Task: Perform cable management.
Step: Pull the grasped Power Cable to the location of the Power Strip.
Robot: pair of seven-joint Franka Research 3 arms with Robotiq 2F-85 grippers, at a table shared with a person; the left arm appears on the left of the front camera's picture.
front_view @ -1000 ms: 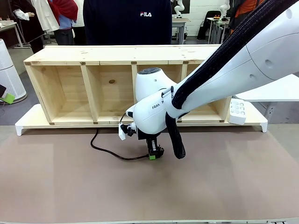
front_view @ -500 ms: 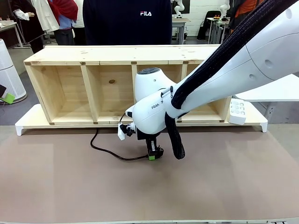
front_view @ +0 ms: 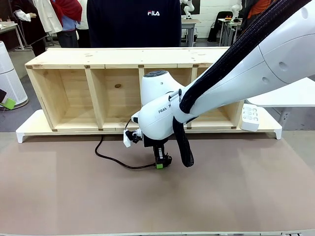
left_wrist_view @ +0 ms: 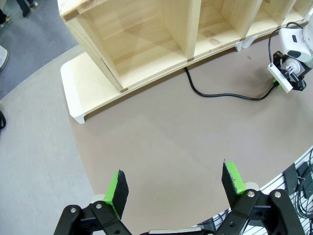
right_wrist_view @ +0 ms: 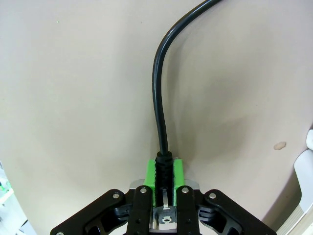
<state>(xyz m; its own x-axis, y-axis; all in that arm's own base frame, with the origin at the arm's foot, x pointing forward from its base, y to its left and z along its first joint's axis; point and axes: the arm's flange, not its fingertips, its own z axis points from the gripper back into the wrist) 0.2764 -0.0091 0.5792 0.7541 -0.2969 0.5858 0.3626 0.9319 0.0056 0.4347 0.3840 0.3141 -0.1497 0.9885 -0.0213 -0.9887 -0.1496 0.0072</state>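
Note:
The black cable [front_view: 110,158] runs out from under the wooden shelf [front_view: 123,88] and curves over the brown mat to my right gripper [front_view: 161,163]. That gripper points down at the mat and is shut on the cable's plug end. In the right wrist view the green pads [right_wrist_view: 177,171] clamp the ribbed plug [right_wrist_view: 164,169], and the cable [right_wrist_view: 161,83] arcs away above. In the left wrist view my left gripper [left_wrist_view: 176,188] hangs open high above the mat, with the cable [left_wrist_view: 220,94] far off by the shelf.
The wooden shelf lies on its side on a white base [front_view: 29,129] along the mat's far edge. A white power strip [front_view: 251,116] rests at its right end. A person in a dark top [front_view: 135,22] stands behind the shelf.
The right arm has shifted very slightly to the left; its grip on the plug end is unchanged.

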